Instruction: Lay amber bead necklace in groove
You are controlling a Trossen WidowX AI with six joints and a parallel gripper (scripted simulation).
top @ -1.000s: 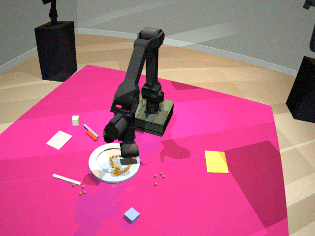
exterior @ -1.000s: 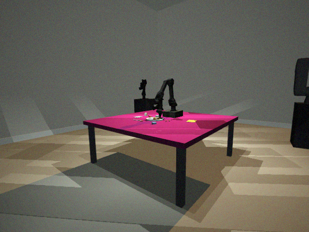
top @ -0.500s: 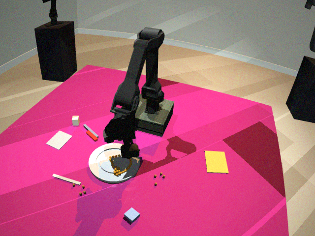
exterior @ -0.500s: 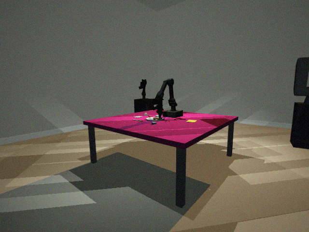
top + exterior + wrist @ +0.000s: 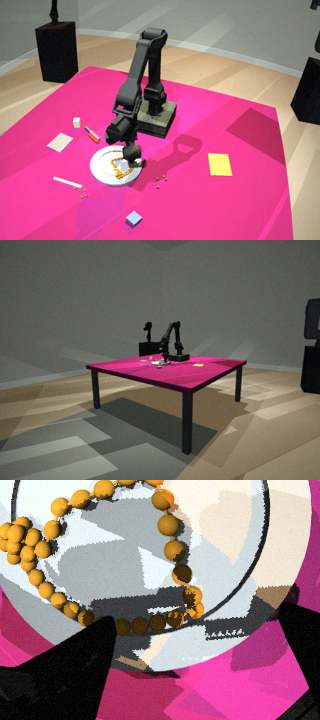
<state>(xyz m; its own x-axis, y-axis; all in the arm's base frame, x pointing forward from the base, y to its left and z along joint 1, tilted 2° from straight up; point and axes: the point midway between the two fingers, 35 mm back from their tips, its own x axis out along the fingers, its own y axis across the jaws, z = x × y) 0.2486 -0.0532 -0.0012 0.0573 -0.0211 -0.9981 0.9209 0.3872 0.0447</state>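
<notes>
The amber bead necklace (image 5: 119,174) (image 5: 168,525) lies on the round white bead board (image 5: 94,165) (image 5: 292,530). In the wrist view its lower-left arc runs along or close beside the dark ring groove (image 5: 267,520), with a bunched clump of beads at the left. The other stretches cut inward across the middle, inside the groove. My gripper (image 5: 136,164) (image 5: 201,618) is open and empty, low over the board's edge. Its left fingertip is close beside the lower arc and may hide a bead; its right fingertip is beyond the groove, near the rim.
Loose amber beads (image 5: 158,178) lie right of the board, and others (image 5: 84,189) near a white strip (image 5: 67,182). A blue block (image 5: 133,218), yellow card (image 5: 219,164), pale card (image 5: 60,142), cream cube (image 5: 76,122) and red-grey stick (image 5: 93,137) also lie on the table.
</notes>
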